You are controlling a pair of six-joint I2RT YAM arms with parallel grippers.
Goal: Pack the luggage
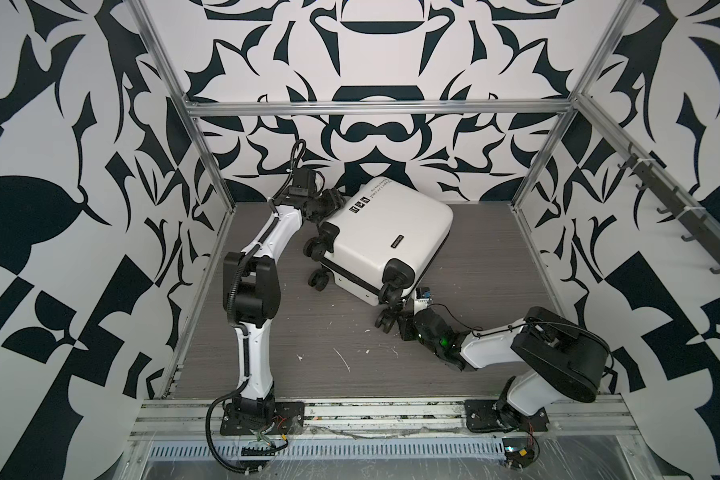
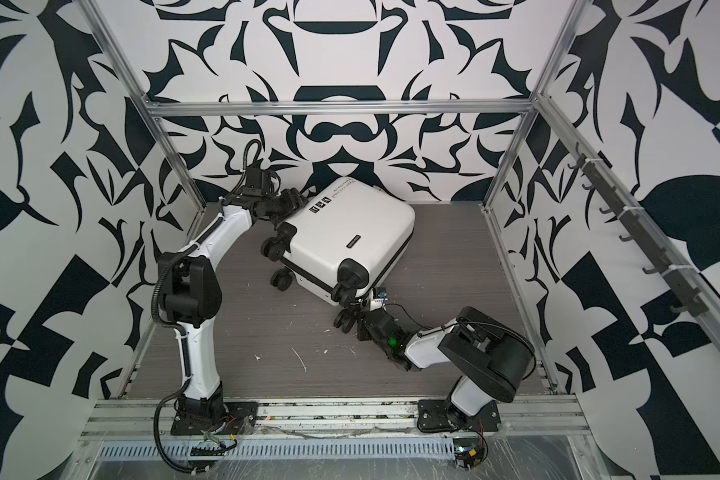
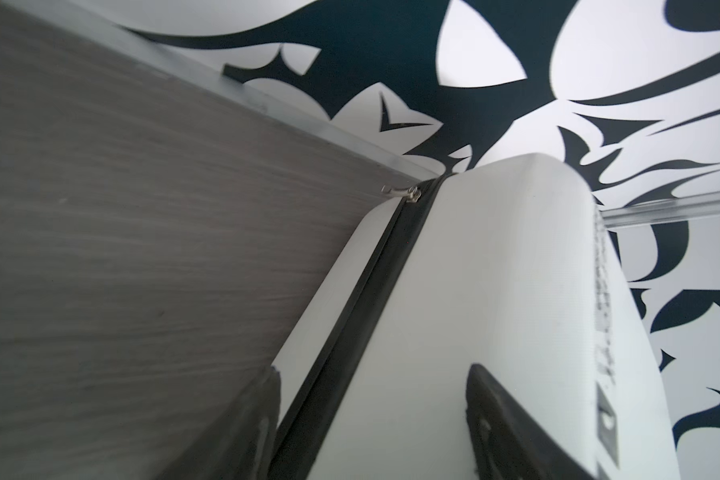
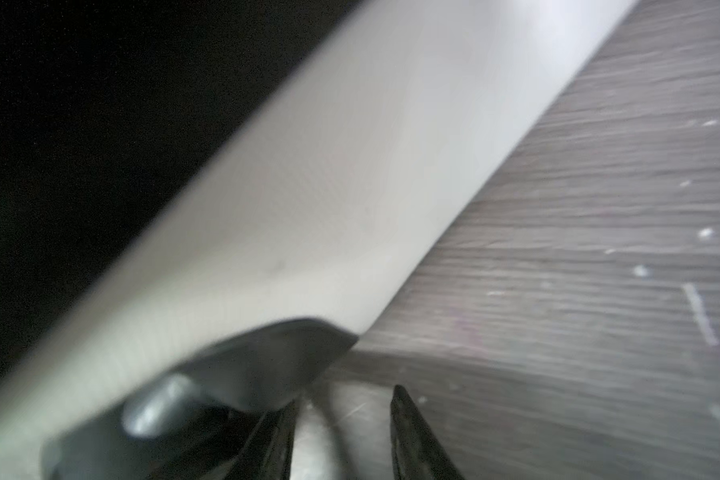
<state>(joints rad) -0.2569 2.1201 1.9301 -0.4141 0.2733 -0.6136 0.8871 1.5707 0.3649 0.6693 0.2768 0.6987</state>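
Since the luggage lies shut, we judge zipping next: left gripper, jaws spread astride the seam, must reach the zipper pull ahead; right gripper: jaws parted, empty.

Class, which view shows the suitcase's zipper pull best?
The left wrist view: the zipper pull is close and sharp on the black seam. Both top views show the suitcase whole but no pull; the right wrist view, only blurred shell.
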